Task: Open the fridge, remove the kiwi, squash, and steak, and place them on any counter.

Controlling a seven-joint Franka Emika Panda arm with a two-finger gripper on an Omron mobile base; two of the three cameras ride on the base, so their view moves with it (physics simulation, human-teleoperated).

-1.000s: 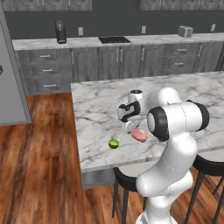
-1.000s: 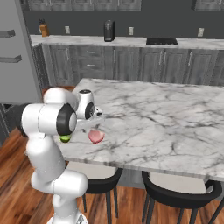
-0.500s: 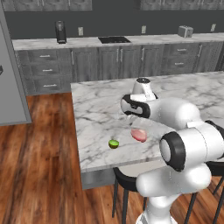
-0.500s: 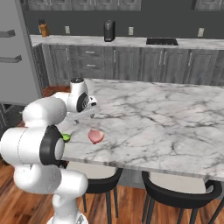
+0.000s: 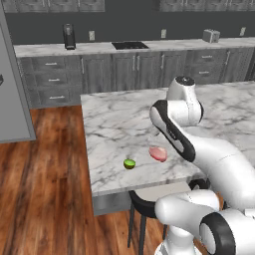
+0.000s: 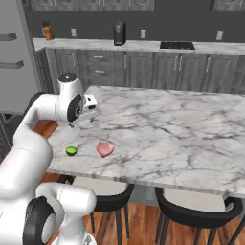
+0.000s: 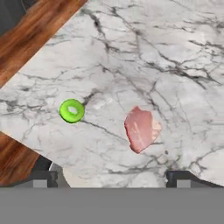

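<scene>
The steak is seen at centre right of the hand view, flat on the marble desk; the kiwi lies at centre left, apart from it, near the desk's edge. A second ago the pincer was held low over the steak; it is now raised clear, tips wide apart and empty; the steak can be judged delivered. The squash remains to be fetched. The fridge stands at the left edge; its contents cannot be made out.

I'm in a home kitchen: marble island, dark grey cabinets, a cooktop, bar stools, wood floor.
</scene>
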